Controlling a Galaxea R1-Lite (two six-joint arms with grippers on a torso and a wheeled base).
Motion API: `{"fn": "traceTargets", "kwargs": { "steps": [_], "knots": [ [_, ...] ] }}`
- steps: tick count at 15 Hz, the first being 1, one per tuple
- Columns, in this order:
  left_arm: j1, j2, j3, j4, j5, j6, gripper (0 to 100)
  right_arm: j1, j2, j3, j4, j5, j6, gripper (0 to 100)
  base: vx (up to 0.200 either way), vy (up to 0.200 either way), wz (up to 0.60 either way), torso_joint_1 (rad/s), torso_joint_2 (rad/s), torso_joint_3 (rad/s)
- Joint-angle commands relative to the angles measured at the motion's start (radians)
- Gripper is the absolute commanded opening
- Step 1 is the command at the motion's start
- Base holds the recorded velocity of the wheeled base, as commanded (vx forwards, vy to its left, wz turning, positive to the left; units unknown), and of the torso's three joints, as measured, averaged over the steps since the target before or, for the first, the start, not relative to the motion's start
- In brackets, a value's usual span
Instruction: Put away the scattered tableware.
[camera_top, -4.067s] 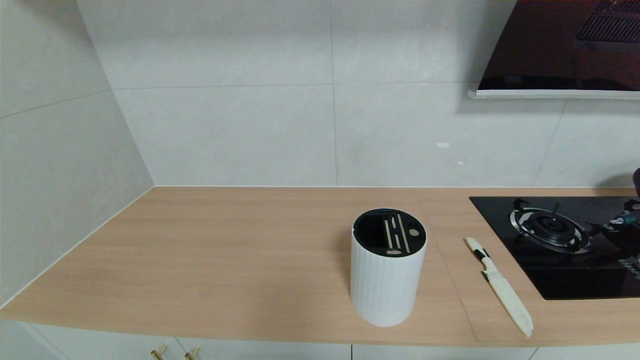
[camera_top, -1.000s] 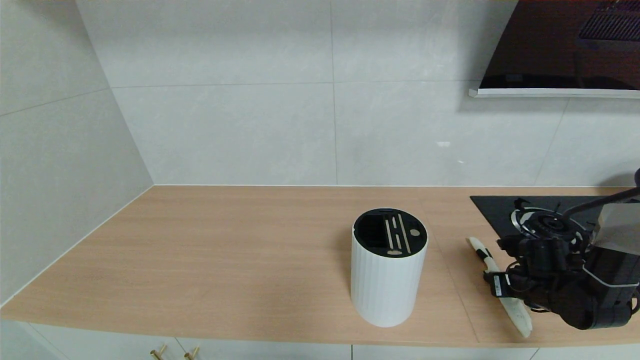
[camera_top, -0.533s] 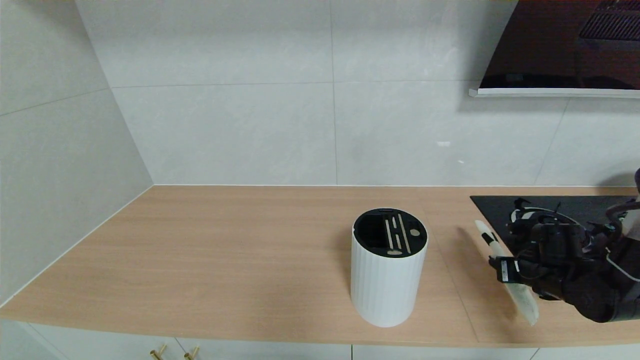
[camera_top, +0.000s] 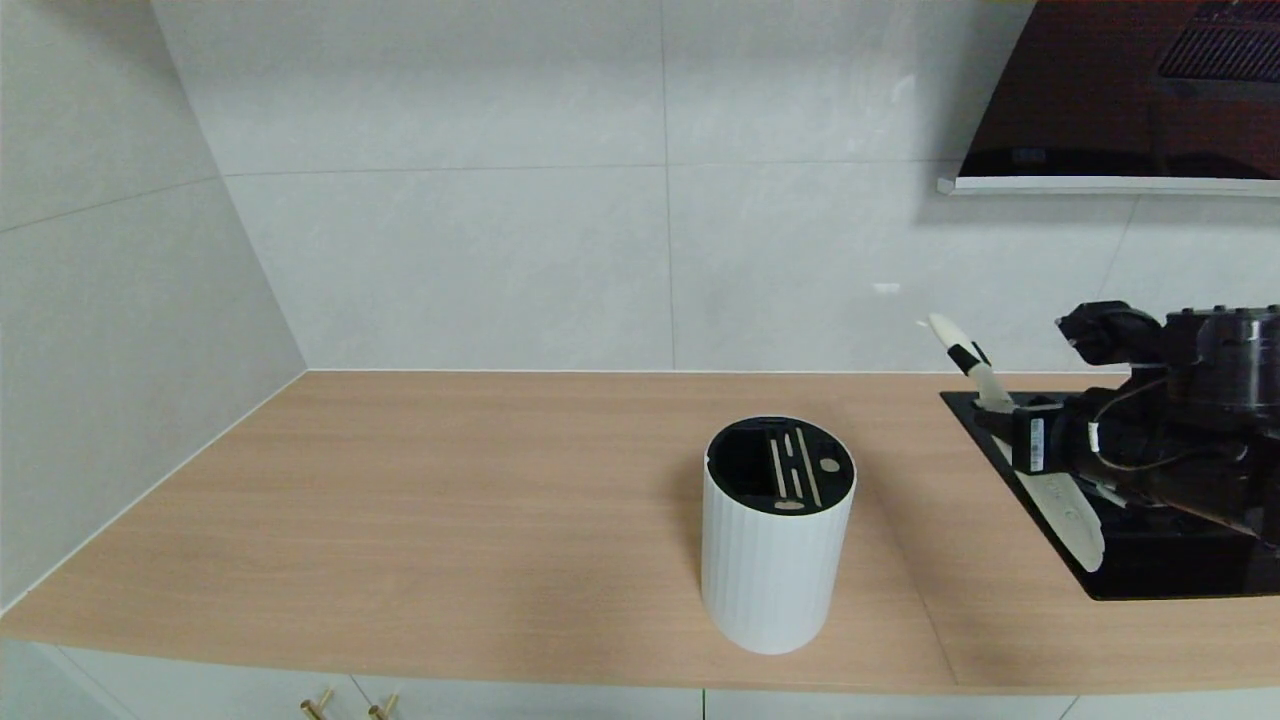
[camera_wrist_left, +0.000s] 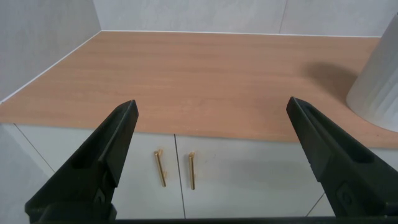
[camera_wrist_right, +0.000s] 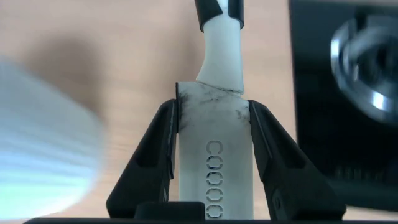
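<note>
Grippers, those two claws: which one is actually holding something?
The right gripper: it is shut on the white knife, held up over the gas stove. The left gripper is open and empty.

knife (camera_wrist_right: 214, 134) ends cut off, holder (camera_wrist_right: 43, 149) blurred

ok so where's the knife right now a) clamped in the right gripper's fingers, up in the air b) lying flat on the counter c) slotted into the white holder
a: the right gripper is shut on the knife, holding it clear of the counter by the stove.
</note>
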Motion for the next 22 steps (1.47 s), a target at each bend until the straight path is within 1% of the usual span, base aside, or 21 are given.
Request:
{"fn": "traceTargets", "kwargs": {
  "steps": [1, 2, 4, 5, 6, 7, 8, 9, 10, 13, 14, 15, 16, 17, 18, 19, 20, 21, 22],
  "knots": [
    [0.000, 0.001, 0.000, 0.000, -0.001, 0.000, 100, 0.070, -0.145, -0.028, 0.027, 0.002, 0.000, 0, 0.000, 0.000, 0.00, 0.000, 0.00, 0.000],
    [0.000, 0.001, 0.000, 0.000, -0.001, 0.007, 100, 0.102, -0.156, -0.018, 0.029, -0.004, 0.000, 0, 0.000, 0.000, 0.00, 0.000, 0.00, 0.000],
    [0.000, 0.001, 0.000, 0.000, -0.001, 0.008, 100, 0.105, -0.180, -0.018, 0.030, 0.001, 0.000, 0, 0.000, 0.000, 0.00, 0.000, 0.00, 0.000],
    [0.000, 0.001, 0.000, -0.011, -0.007, 0.003, 100, 0.110, -0.197, -0.017, 0.030, 0.001, 0.000, 0, 0.000, 0.000, 0.00, 0.000, 0.00, 0.000],
    [0.000, 0.001, -0.023, -0.026, -0.025, 0.000, 100, 0.122, -0.220, -0.015, 0.032, 0.002, 0.000, 0, 0.000, 0.000, 0.00, 0.000, 0.00, 0.000],
    [0.000, 0.001, -0.086, -0.016, -0.048, 0.000, 100, 0.139, -0.237, -0.015, 0.041, 0.002, 0.000, 0, 0.000, 0.000, 0.00, 0.000, 0.00, 0.000],
    [-0.002, 0.004, -0.107, -0.008, -0.060, 0.000, 100, 0.144, -0.242, -0.017, 0.046, 0.002, 0.000, 0, 0.000, 0.000, 0.00, 0.000, 0.00, 0.000],
    [-0.026, 0.105, -0.272, 0.079, -0.182, 0.000, 100, 0.174, -0.254, -0.017, 0.058, 0.001, 0.000, 0, 0.000, 0.000, 0.00, 0.000, 0.00, 0.000],
    [-0.032, 0.217, -0.385, 0.130, -0.261, 0.000, 100, 0.193, -0.254, -0.021, 0.058, -0.001, 0.000, 0, 0.000, 0.000, 0.00, 0.000, 0.00, 0.000],
    [-0.034, 0.595, -0.637, 0.135, -0.424, 0.002, 100, 0.231, -0.214, -0.066, 0.058, 0.004, -0.002, 0, 0.000, 0.000, 0.00, 0.000, 0.00, 0.000],
    [-0.034, 0.708, -0.695, 0.129, -0.478, 0.002, 100, 0.231, -0.189, -0.091, 0.058, 0.004, -0.006, 0, 0.000, 0.000, 0.00, 0.000, 0.00, 0.000],
    [-0.037, 0.779, -0.724, 0.115, -0.505, -0.001, 100, 0.233, -0.180, -0.100, 0.058, 0.005, -0.003, 0, 0.000, 0.000, 0.00, 0.000, 0.00, 0.000],
    [-0.074, 0.904, -0.753, 0.061, -0.524, -0.012, 100, 0.237, -0.171, -0.100, 0.046, 0.007, 0.001, 0, 0.000, 0.000, 0.00, 0.000, 0.00, 0.000],
    [-0.149, 0.995, -0.758, -0.020, -0.524, -0.067, 100, 0.247, -0.156, -0.100, 0.034, 0.005, 0.000, 0, 0.000, 0.000, 0.00, 0.000, 0.00, 0.000],
    [-0.204, 1.024, -0.755, -0.066, -0.524, -0.112, 100, 0.254, -0.154, -0.097, 0.024, 0.005, 0.000, 0, 0.000, 0.000, 0.00, 0.000, 0.00, 0.000],
    [-0.359, 1.101, -0.752, -0.181, -0.522, -0.242, 100, 0.274, -0.160, -0.091, 0.021, 0.005, 0.001, 0, 0.000, 0.000, 0.00, 0.000, 0.00, 0.000],
    [-0.421, 1.144, -0.755, -0.269, -0.522, -0.328, 100, 0.289, -0.165, -0.081, 0.020, 0.005, 0.000, 0, 0.000, 0.000, 0.00, 0.000, 0.00, 0.000],
    [-0.462, 1.194, -0.755, -0.369, -0.522, -0.409, 100, 0.311, -0.166, -0.081, 0.020, 0.002, 0.001, 0, 0.000, 0.000, 0.00, 0.000, 0.00, 0.000],
    [-0.483, 1.225, -0.755, -0.430, -0.522, -0.454, 100, 0.329, -0.165, -0.080, 0.020, -0.001, 0.001, 0, 0.000, 0.000, 0.00, 0.000, 0.00, 0.000]
  ]
}}
